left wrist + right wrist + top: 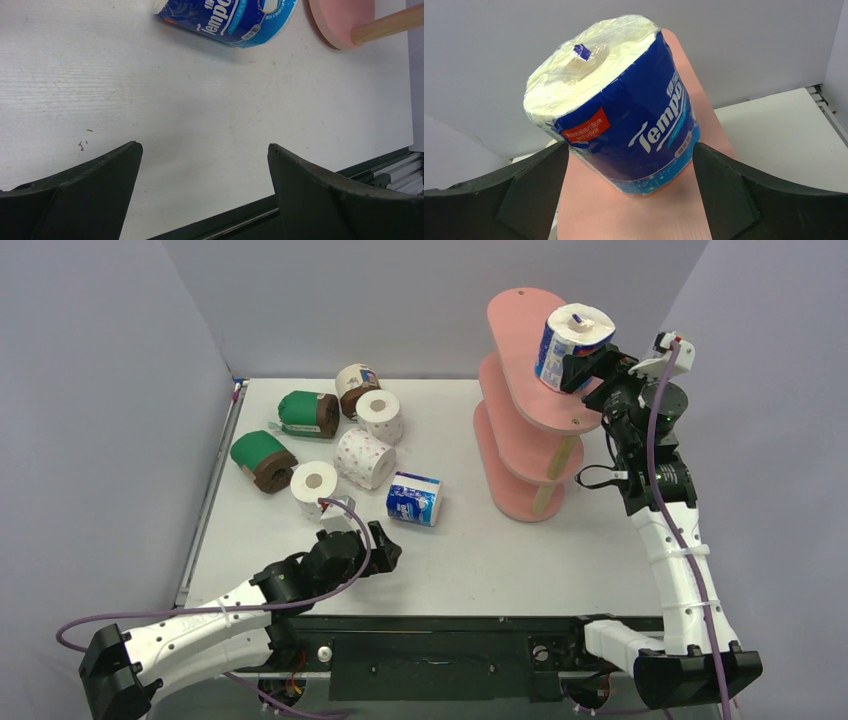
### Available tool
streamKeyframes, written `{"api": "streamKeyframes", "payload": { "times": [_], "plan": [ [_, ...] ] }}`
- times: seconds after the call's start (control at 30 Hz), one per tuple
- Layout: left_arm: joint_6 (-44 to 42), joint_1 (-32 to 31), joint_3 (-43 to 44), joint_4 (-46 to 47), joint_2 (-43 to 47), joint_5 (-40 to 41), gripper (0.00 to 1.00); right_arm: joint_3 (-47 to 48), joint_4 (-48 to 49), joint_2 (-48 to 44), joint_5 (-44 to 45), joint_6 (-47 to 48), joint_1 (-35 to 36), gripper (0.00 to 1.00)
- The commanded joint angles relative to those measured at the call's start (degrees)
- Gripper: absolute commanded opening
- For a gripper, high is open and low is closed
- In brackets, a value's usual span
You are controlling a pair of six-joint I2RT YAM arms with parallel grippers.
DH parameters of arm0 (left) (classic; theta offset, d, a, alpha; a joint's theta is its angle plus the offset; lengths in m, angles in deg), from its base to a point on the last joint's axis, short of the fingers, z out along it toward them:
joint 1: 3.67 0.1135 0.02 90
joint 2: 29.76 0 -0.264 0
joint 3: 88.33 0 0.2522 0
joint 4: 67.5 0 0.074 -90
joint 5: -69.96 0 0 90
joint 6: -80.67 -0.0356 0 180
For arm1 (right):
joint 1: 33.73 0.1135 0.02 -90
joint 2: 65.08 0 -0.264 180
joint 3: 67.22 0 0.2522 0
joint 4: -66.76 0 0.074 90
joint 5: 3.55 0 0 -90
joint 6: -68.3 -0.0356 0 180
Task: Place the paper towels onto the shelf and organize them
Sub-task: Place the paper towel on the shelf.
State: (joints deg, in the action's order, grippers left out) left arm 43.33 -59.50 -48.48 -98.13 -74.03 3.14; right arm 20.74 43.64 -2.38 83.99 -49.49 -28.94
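The pink three-tier shelf (525, 435) stands at the right. A blue-white wrapped roll (572, 340) stands upright on its top board (624, 215). My right gripper (592, 366) is open, its fingertips level with the sides of this roll (624, 115); whether they touch it is unclear. My left gripper (383, 552) is open and empty low over the table (202, 150). A second blue-white roll (414, 498) lies on its side just beyond it, also in the left wrist view (230, 17). Three white rolls (364, 457), one of them pink-dotted, two green-wrapped rolls (308, 412) and a cream-wrapped roll (356, 385) sit at the table's back left.
The shelf's bottom board and a wooden post (385, 25) show at the left wrist view's upper right. The table's dark front rail (450, 625) runs just behind my left gripper. Grey walls close in the table on three sides.
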Motion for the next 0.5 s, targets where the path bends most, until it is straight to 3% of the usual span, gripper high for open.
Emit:
{"api": "streamKeyframes", "payload": {
  "times": [0.0, 0.47],
  "plan": [
    [-0.84, 0.52, 0.41, 2.84, -0.28, -0.86, 0.97, 4.09, 3.42, 1.72, -1.89, -0.06, -0.18, 0.89],
    [-0.61, 1.05, 0.01, 2.45, -0.11, -1.23, 0.97, 11.71, -0.01, 9.85, -1.59, 2.76, 3.34, 0.89]
  ]
}}
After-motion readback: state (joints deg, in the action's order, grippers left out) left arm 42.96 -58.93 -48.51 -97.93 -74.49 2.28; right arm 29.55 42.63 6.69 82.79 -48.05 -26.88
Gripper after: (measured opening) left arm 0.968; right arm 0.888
